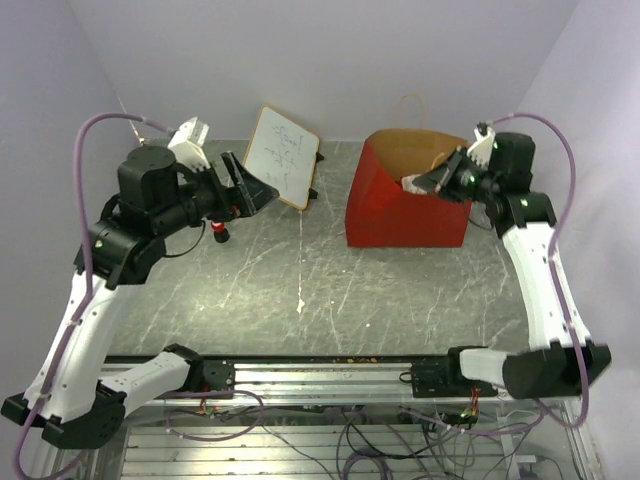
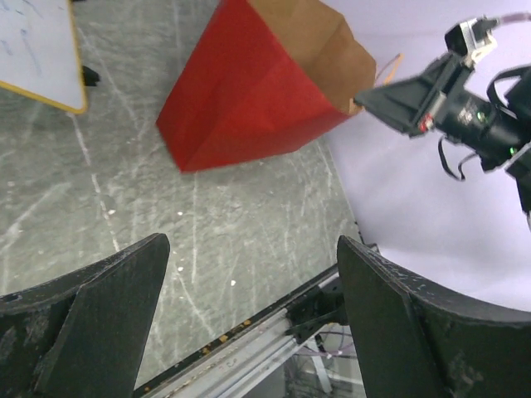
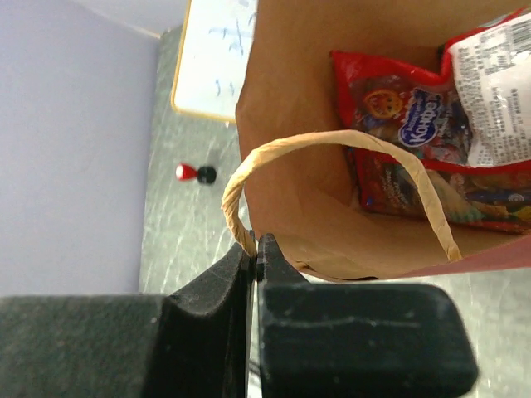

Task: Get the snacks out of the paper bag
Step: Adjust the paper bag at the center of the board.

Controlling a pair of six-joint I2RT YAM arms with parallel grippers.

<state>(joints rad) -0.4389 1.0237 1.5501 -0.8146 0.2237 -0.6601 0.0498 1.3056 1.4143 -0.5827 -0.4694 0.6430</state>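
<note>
The left gripper [image 2: 253,282] hangs with its jaws spread wide and nothing between them. The whiteboard [image 1: 283,157] stands just beyond them, and the marker cap [image 1: 220,235] lies on the table just beneath. The bag [image 2: 249,91] stands well ahead of those jaws and to their right.

The right gripper [image 3: 253,257] has its jaws pressed together on the handle [image 3: 332,141], at the foot where the twisted paper meets the rim. Just past those jaws the bag's mouth gapes. Inside lies a flat red candy bag [image 3: 398,124] with bright print. A white printed panel overlaps it, either its own back or another packet. Whether smaller packets lie under it cannot be told.

The bag looks light and thin, likely to tip or slide when tugged, so it probably needs steadying at the rim. The candy bag is probably soft, slick film, best pinched at its near edge or a corner seam.
</note>
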